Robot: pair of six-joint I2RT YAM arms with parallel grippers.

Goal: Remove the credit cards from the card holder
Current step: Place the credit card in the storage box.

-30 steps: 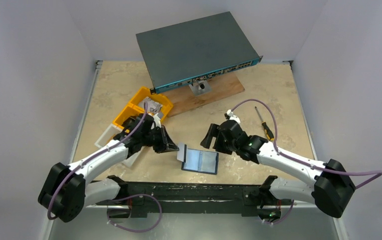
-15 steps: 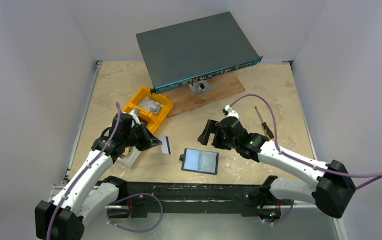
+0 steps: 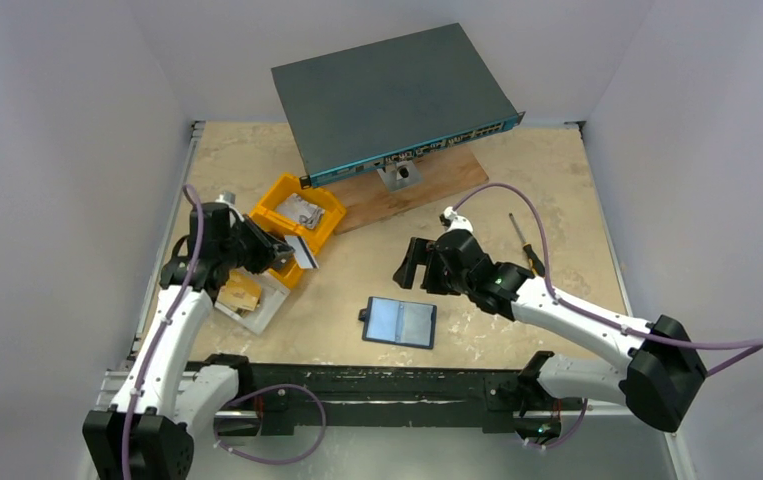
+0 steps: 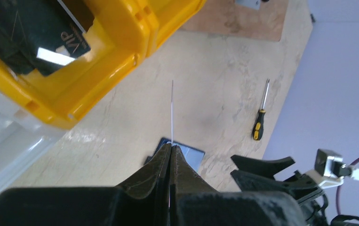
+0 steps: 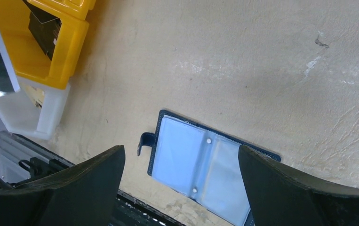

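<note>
left gripper (image 3: 285, 246), clamped on 1 card (image 3: 304, 251), should release it only once squarely over the yellow bin (image 3: 269, 194); right gripper (image 3: 412, 266) hangs spread apart near the card holder (image 3: 399, 322).

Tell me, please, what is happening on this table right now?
The left end effector is shut on a credit card, holding it next to the yellow bins at the left of the table. The card holder lies open and flat on the table between the two arms. The right end effector hangs open just beyond the card holder, gripping nothing.
</note>
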